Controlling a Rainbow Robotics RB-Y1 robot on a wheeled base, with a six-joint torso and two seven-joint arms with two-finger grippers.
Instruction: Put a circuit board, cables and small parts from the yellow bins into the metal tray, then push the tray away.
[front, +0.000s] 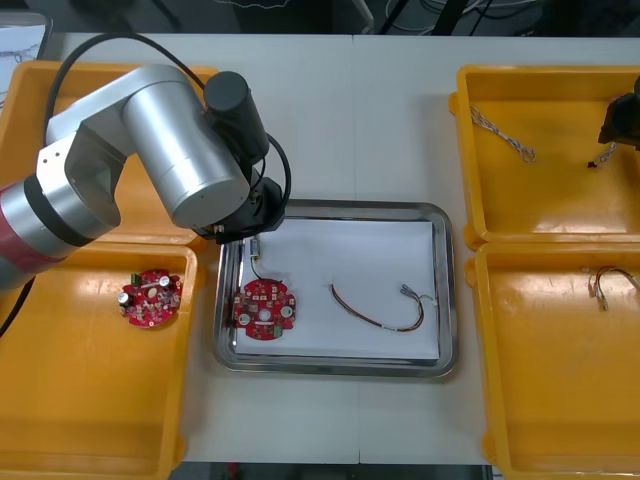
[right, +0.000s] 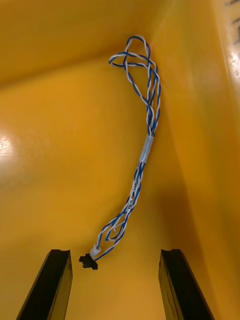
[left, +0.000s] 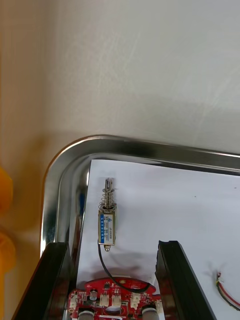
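Note:
The metal tray (front: 446, 300), white inside, holds a round red circuit board (front: 264, 308), a small metal part (front: 256, 248) and a thin dark cable (front: 385, 312). My left gripper (front: 246, 228) hovers over the tray's far left corner. In the left wrist view that gripper (left: 112, 246) is open, with the small metal part (left: 107, 220) lying loose beyond its fingertips and the board's edge between its fingers. My right gripper (front: 612, 140) is in the far right bin (front: 545, 215). It stands open (right: 115, 252) over the connector end of a twisted blue and white cable (right: 142, 155).
A second red circuit board (front: 152, 298) lies in the near left bin (front: 90, 400). A red and yellow cable (front: 610, 283) lies in the near right bin (front: 560, 400). The left arm covers much of the far left bin (front: 30, 100).

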